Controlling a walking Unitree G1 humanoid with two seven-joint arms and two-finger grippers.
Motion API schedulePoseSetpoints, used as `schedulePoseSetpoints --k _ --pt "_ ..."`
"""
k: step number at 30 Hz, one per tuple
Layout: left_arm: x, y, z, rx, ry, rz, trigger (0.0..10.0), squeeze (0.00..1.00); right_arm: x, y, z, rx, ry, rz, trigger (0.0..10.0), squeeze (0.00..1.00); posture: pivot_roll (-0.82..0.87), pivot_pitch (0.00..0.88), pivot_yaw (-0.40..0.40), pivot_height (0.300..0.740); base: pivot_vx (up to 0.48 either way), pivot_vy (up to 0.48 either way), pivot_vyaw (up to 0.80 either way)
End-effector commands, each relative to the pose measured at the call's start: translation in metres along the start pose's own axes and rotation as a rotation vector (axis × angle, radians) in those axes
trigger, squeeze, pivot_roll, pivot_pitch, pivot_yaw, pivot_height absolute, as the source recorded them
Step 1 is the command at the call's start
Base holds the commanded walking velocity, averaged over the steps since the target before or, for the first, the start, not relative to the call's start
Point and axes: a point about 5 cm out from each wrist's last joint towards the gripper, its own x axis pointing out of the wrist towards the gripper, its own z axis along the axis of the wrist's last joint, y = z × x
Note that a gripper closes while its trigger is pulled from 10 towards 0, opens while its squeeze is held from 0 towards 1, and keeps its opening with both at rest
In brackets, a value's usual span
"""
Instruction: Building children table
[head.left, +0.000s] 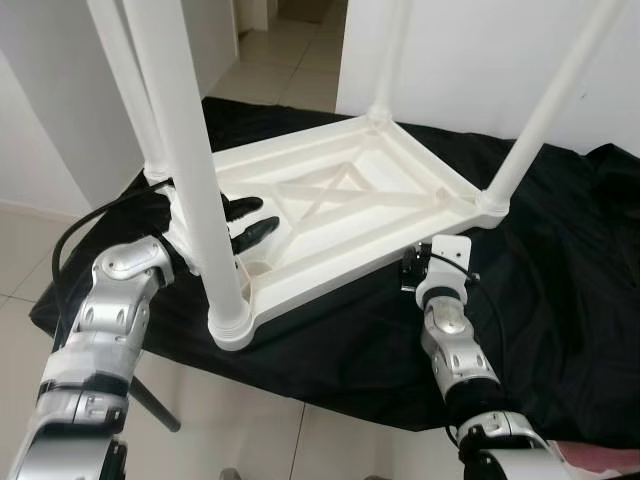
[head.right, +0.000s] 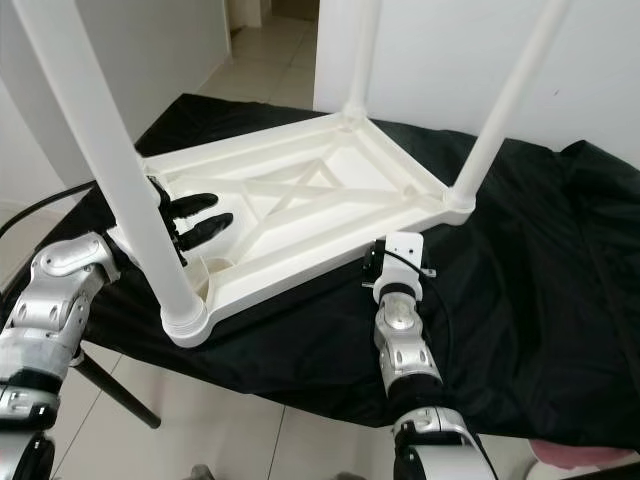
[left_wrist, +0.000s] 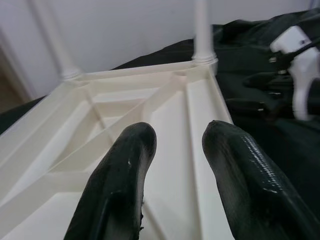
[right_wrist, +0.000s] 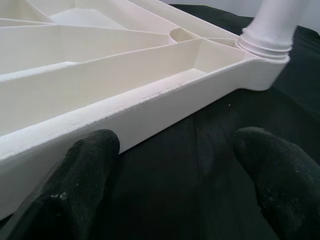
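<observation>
Table (head.left: 340, 215) upturned, four legs (head.left: 190, 170), two tools

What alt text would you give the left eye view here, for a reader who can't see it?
A white plastic children's table lies upside down on a black cloth, its four legs pointing up. The left gripper reaches open-fingered over the ribbed underside beside the nearest leg, and the right gripper sits at the table's near edge.

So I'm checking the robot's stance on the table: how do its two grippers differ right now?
The left gripper reaches over the upturned table, its fingers above the ribbed underside beside the near leg; the right gripper sits low outside the table, at its side rail over the black cloth. The left one is farther in; the right one hangs back. Both are open and hold nothing.
</observation>
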Motion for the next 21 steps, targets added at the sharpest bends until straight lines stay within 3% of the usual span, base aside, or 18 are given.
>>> schedulePoseSetpoints --k 1,2,4,6,13,17,21 --pt "0.001 -0.008 0.001 -0.008 -0.003 -0.108 10.0 0.00 -0.001 0.003 -0.004 -0.010 0.020 0.018 10.0 0.00 0.01 0.000 -0.033 0.740 0.000 0.000 0.00" --pt "0.001 -0.017 0.003 -0.027 -0.014 -0.131 10.0 0.00 0.003 0.000 -0.003 -0.015 0.016 0.015 10.0 0.00 0.01 0.000 -0.032 0.740 0.000 0.000 0.00" --pt "0.001 -0.017 0.003 -0.027 -0.014 -0.131 10.0 0.00 0.003 0.000 -0.003 -0.015 0.016 0.015 10.0 0.00 0.01 0.000 -0.032 0.740 0.000 0.000 0.00" --pt "0.004 -0.034 0.007 -0.043 -0.022 -0.178 10.0 0.00 0.012 -0.010 0.004 0.008 -0.013 0.018 10.0 0.00 0.01 0.000 -0.016 0.740 0.000 0.000 0.00" --pt "0.017 -0.047 0.016 -0.053 -0.062 -0.181 10.0 0.00 0.021 -0.018 0.017 0.022 -0.105 0.072 10.0 0.00 0.01 0.000 -0.003 0.740 0.000 0.000 0.00" --pt "0.023 -0.049 0.020 -0.070 -0.082 -0.178 10.0 0.00 0.021 -0.021 0.018 0.026 -0.124 0.077 10.0 0.00 0.01 0.000 -0.002 0.740 0.000 0.000 0.00" --pt "0.041 -0.068 0.033 -0.092 -0.136 -0.213 10.0 0.00 0.014 -0.038 0.016 0.062 -0.183 0.048 10.0 0.00 0.00 0.000 0.006 0.740 0.000 0.000 0.00"
